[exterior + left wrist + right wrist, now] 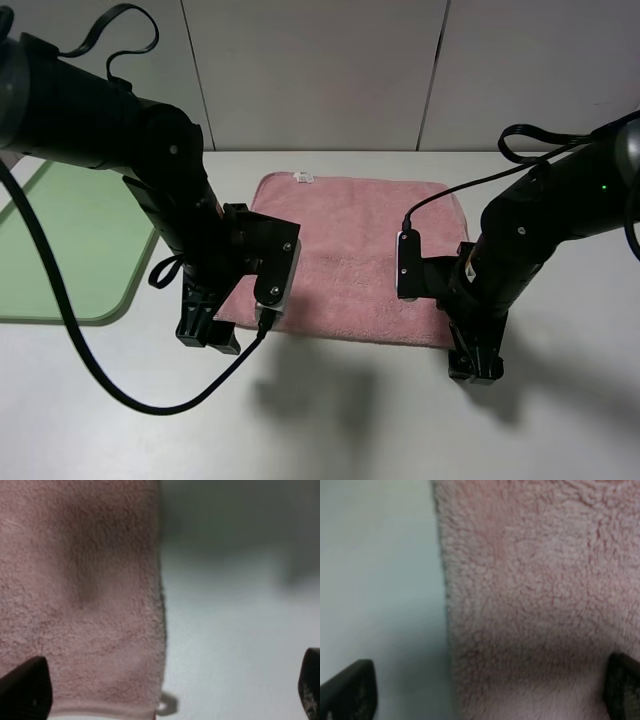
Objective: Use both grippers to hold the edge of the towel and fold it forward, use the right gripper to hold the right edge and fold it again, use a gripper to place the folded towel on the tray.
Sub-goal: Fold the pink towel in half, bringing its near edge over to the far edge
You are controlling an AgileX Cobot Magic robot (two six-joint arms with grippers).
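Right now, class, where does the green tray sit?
In the exterior high view the tray lies at the far left, partly behind the left arm, left of the towel.

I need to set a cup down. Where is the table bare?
Bare table: in front of the towel, between the left gripper and the right gripper, and right of it. Crowded: between tray and towel, under the left arm.

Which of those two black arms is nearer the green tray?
The left tool, at the near left corner of the towel, beside the tray. The right tool sits at the towel's other near corner.
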